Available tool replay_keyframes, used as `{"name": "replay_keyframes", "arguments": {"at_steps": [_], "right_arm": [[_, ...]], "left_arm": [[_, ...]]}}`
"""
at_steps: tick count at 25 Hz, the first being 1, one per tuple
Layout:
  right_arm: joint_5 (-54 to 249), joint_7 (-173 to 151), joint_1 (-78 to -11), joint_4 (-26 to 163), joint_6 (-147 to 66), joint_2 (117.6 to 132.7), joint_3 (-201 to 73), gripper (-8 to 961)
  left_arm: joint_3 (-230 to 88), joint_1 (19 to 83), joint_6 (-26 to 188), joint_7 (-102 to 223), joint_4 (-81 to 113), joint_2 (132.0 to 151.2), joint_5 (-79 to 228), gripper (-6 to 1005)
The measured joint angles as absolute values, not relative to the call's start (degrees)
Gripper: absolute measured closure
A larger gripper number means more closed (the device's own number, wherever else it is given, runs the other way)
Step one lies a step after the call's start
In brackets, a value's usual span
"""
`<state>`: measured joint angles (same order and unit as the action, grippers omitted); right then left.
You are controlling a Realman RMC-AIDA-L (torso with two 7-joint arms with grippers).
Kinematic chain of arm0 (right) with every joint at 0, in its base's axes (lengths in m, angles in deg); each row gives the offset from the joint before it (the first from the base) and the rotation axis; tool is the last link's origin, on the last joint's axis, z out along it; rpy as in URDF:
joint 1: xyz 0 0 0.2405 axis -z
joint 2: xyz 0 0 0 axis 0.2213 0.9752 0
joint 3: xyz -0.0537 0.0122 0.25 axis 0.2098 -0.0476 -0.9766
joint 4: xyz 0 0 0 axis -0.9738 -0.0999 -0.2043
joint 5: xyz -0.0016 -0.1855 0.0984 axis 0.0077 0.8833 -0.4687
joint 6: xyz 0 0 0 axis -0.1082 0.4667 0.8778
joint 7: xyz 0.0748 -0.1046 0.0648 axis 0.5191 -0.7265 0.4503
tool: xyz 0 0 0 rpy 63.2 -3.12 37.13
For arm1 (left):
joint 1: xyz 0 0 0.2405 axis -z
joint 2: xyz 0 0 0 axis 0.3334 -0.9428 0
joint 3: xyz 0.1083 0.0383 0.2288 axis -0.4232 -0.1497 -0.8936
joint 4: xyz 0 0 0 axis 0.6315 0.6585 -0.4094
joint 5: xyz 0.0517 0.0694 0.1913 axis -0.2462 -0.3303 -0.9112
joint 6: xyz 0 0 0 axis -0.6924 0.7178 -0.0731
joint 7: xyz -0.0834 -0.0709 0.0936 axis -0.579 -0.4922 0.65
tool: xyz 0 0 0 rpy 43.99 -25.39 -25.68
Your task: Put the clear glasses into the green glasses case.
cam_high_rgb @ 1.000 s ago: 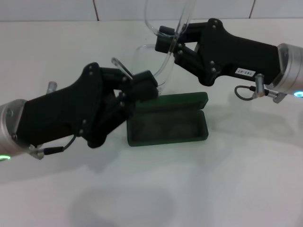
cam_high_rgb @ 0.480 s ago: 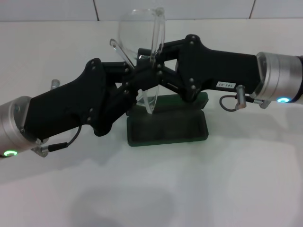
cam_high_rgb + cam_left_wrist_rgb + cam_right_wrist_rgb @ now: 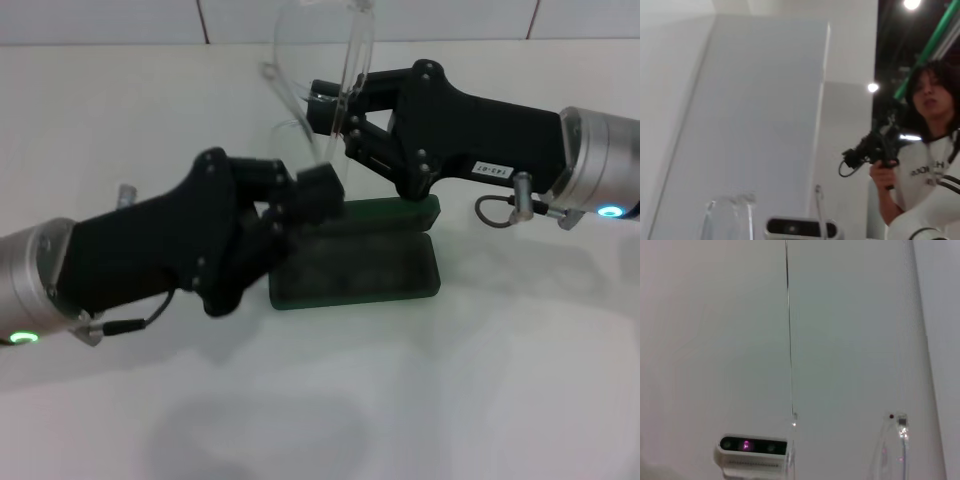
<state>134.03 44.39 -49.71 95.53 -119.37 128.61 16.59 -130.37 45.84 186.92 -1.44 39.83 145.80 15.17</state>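
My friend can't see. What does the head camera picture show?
The right gripper holds the clear glasses up in the air above the open green case on a white table. The left gripper is just below the glasses, by the case's left end.

Both arms are showing matte black angular gripper housings dotted with small round screws. The left gripper [image 3: 322, 192] is joining a silver cylindrical wrist glowing green at 8 o'clock, with a thin black cable looping beneath. The right gripper [image 3: 335, 108] is carrying a small white label, a looping grey cable, and a silver wrist glowing blue-green at 3 o'clock.
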Motion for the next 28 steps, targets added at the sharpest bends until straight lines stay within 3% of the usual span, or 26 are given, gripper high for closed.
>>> {"name": "replay_keyframes", "arguments": {"at_steps": [28], "right_arm": [[134.22,44.3,-51.11,95.52,-117.73,128.61,21.82,822]], "left_arm": [[-129.5,45.76,185.4,-0.62,38.07,146.12,19.34,930]]}}
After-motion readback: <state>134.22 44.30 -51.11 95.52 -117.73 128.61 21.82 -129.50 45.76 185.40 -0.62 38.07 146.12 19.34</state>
